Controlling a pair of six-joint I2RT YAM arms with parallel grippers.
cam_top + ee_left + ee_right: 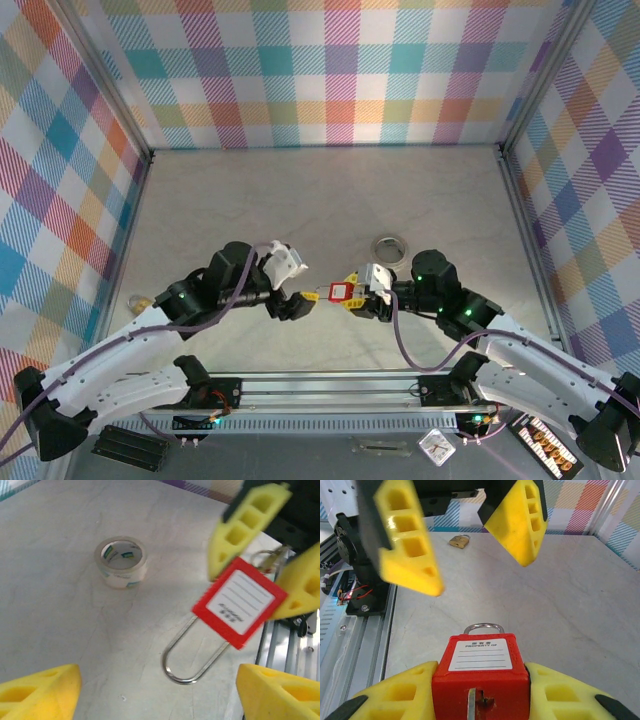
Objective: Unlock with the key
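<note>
One red padlock (480,655), white label on its face, with a long, thin steel shackle (192,662). It is held off the table between the two arms, shackle toward the left arm.

Right gripper (350,292): closed on the lock's body, one yellow pad on each side.

Left gripper (305,302): jaws spread wide, nothing in them, near the shackle's end.

Keyway (472,703): on the base, facing the right wrist. A key sits in it.

Handling, by estimate: light and rigid, with a smooth plastic shell liable to twist under a turning key. Best taken by the flat sides of the body, or by the shackle as a counter-hold.

Containers: none listed.

One tape roll (121,560), flat on the table (300,200), hollow core bare.

One brass padlock (460,541), lying near the left edge.
</note>
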